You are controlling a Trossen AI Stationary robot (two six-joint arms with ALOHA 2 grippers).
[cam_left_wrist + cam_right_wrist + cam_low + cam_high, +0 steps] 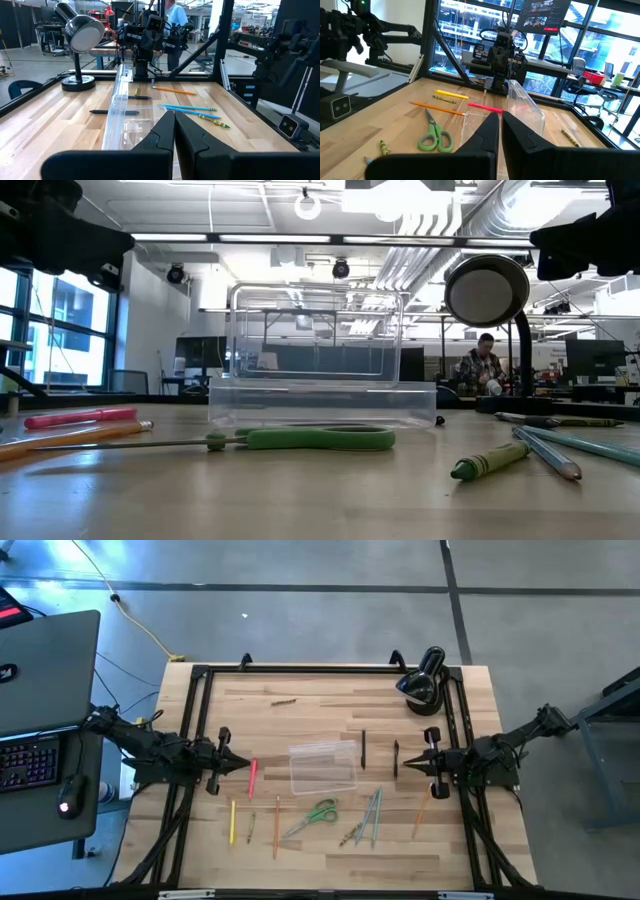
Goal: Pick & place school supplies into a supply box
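Scissors (pixel 313 814) (green-handled) lie blades toward the left arm; both grippers (pixel 240 764) (pixel 408 764) clenched, empty.

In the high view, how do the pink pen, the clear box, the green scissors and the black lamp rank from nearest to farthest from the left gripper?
Measured from the left gripper:
1. Pink pen, right beside the fingertips.
2. Clear box, at the table's middle.
3. Green scissors, in front of the box, only a little farther away than it.
4. Black lamp, at the far right corner.
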